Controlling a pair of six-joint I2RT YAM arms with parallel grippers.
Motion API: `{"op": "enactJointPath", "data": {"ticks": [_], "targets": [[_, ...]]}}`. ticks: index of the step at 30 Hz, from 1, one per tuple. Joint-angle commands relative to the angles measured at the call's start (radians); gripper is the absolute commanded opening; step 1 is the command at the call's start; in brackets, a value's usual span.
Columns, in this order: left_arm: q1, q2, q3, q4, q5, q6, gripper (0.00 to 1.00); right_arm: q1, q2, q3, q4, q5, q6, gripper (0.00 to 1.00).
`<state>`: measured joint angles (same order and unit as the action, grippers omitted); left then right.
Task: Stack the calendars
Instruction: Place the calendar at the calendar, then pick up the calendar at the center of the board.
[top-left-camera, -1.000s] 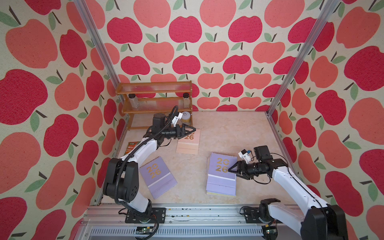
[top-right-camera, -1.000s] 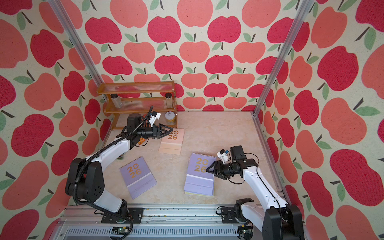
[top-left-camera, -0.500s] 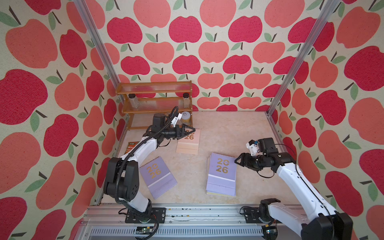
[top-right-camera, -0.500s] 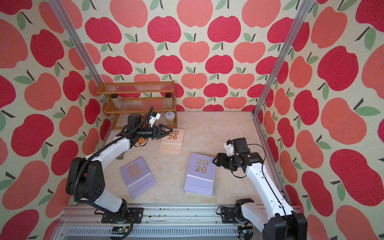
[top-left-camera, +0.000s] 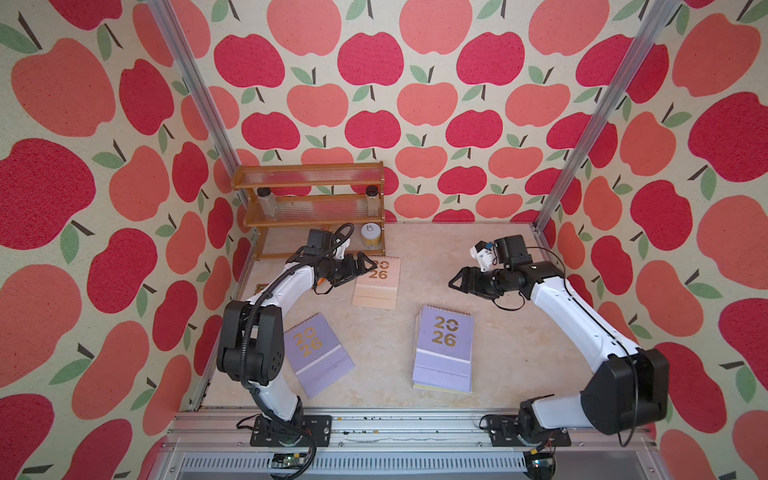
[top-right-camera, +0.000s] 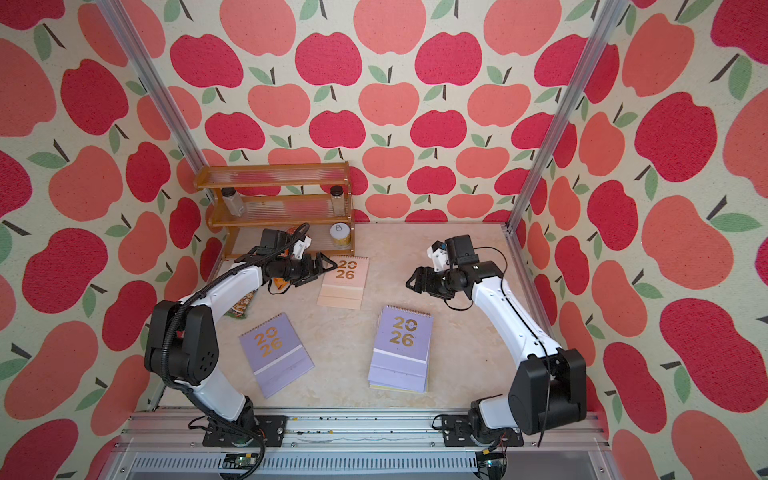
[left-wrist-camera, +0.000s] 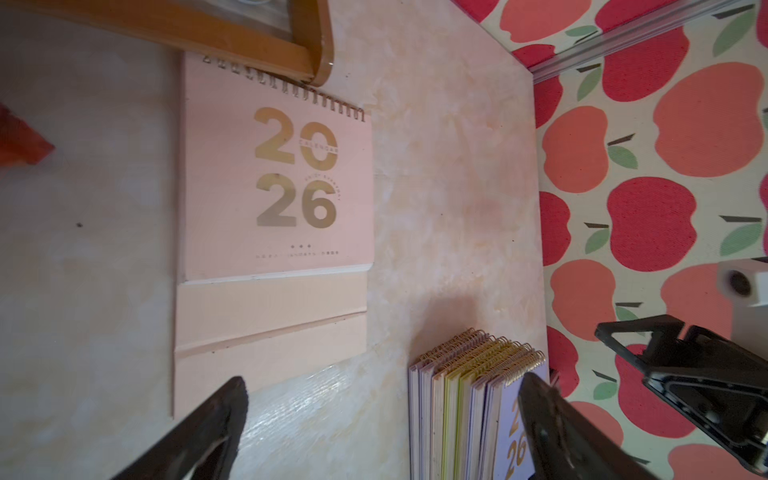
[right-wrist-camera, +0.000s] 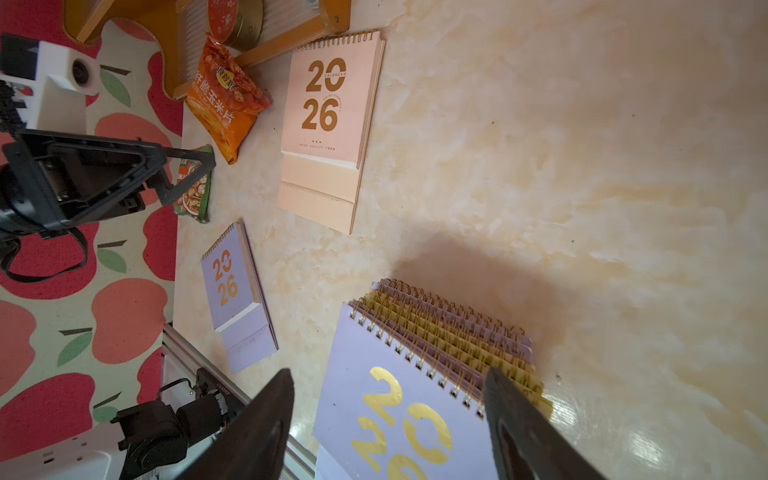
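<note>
- The left end effector is being held wide apart. Nothing is being pinched by it. In the left wrist view its fingers are being shown far from each other, with tabletop and the edges of the stack in view between them.
- It is being held just beside the pink calendar, at the corner nearest the wooden rack. That calendar is being carried flat by the tabletop, with its rings just beside the foot of the rack.
- The right end effector is being held spread too, and nothing is being gripped by it. It is being held well apart from the stack of calendars.
- The stack is being topped by a lilac one. In the right wrist view, yellow-green and lilac edges are being shown under it.
- A lone lilac calendar is being carried flat by the tabletop near the base of the left arm, well apart from the stack.
- So most of the job is being judged as done, and two calendars are not yet on the stack.
- The step in hand is being judged as the pick-up of the pink calendar.
- For the next move, a thin edge is needing to be caught between the fingers, because the calendar is so flat. Then it is needing to be lifted, carried over and set down square on the stack.
- The orange snack packet is being left out of the job.
</note>
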<state>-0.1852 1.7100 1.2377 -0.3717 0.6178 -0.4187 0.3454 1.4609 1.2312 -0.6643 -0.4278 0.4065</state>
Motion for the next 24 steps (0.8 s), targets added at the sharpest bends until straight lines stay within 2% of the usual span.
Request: {"op": "enactJointPath", "data": {"ticks": [1,11,24], "targets": [[0.006,0.023,0.037,-0.091,-0.174,0.039,0.99,0.04,0.107,0.107,0.017,-0.049,-0.036,0.77],[0.004,0.114,0.062,-0.045,-0.199,0.064,0.99,0.11,0.427,0.303,0.123,-0.114,0.007,0.78],[0.004,0.223,0.08,0.033,-0.157,0.025,0.99,0.153,0.689,0.517,0.155,-0.131,0.036,0.79]]}}
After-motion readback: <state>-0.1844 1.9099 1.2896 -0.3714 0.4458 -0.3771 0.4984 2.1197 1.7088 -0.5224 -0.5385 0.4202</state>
